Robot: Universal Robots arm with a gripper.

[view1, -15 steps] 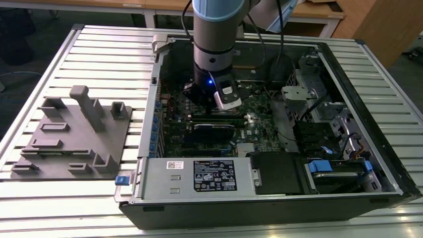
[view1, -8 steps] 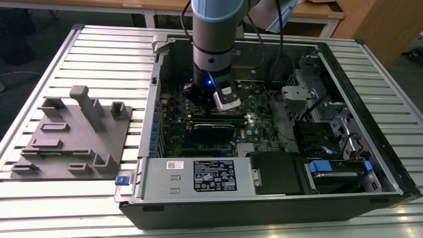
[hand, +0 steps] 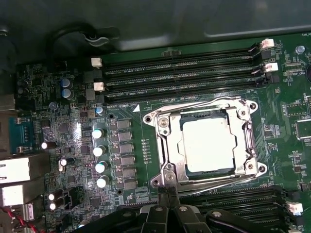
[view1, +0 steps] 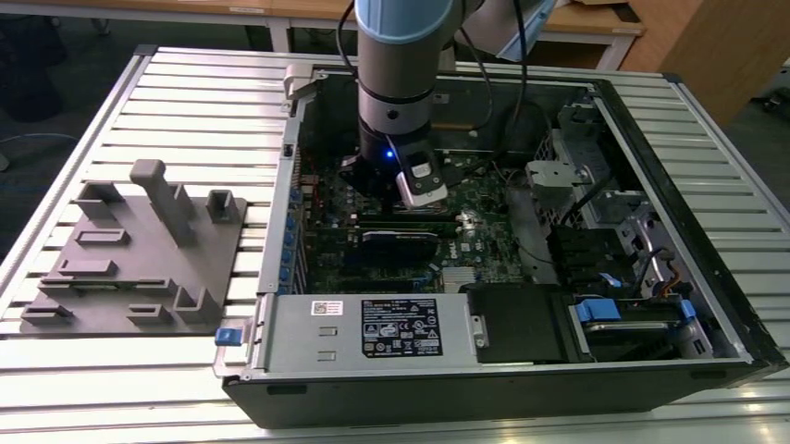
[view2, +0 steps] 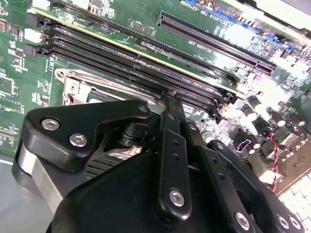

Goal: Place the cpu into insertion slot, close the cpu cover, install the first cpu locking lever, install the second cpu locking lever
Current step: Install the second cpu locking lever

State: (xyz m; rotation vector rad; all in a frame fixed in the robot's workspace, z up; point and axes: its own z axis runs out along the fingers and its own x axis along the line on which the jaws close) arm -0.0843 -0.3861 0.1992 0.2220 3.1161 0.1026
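**Hand down at the socket, chip under its cover**

In the exterior view the arm reaches straight down into an open computer case (view1: pixel 691 305) lying on a slatted tabletop (view1: pixel 198 102), and the hand (view1: pixel 420 196) hangs low over the green circuit board (view1: pixel 370 264). A grey block of moulded holders (view1: pixel 136 264) sits on the tabletop just beside the case, toward the exterior view's left.

The first wrist view gives what the exterior view cannot: the cpu (hand: pixel 209 145) lies flat in the insertion slot (hand: pixel 210 112), and the cpu cover (hand: pixel 171 148) is folded down around it, its square window framing the chip's pale top. The hand (hand: pixel 167 196) has its two fingers pressed together, tips at the near edge of the cover, close to a thin wire lever (hand: pixel 218 180) running along that edge.

The second wrist view looks along the closed fingers (view2: pixel 171 109) toward the long black memory slots (view2: pixel 146 63), with a corner of the cover (view2: pixel 73 85) peeking out beside them.
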